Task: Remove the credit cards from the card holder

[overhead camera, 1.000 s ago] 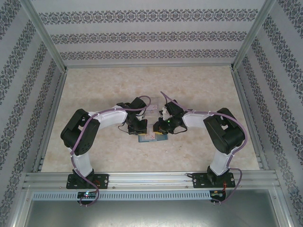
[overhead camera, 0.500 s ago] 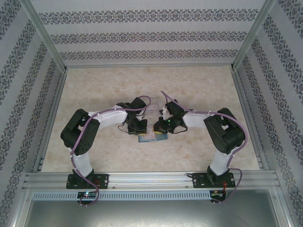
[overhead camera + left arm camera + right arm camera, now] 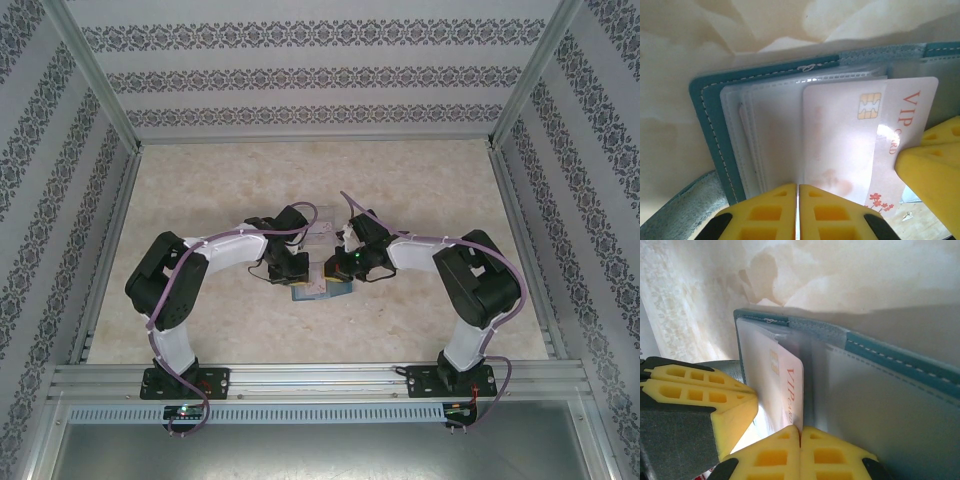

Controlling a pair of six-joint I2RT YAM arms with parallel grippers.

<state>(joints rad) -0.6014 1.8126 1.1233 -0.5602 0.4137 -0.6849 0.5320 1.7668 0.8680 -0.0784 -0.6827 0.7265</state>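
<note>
My left gripper (image 3: 798,195) sits at 6 o'clock, its yellow fingers pressed together over the near edge of the clear sleeves (image 3: 770,130). The teal card holder (image 3: 707,115) lies open on the marbled table (image 3: 670,60). A pale card (image 3: 840,140) with a gold chip and orange VIP lettering juts toward 3 o'clock. The right gripper's yellow finger (image 3: 932,172) covers its corner at 4 o'clock.

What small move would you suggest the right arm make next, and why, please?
Probably pull the right gripper straight outward. It looks shut on the credit card at its free end, the card is partly out of its clear sleeve, and the left gripper is closed on the card holder, bracing it.
</note>
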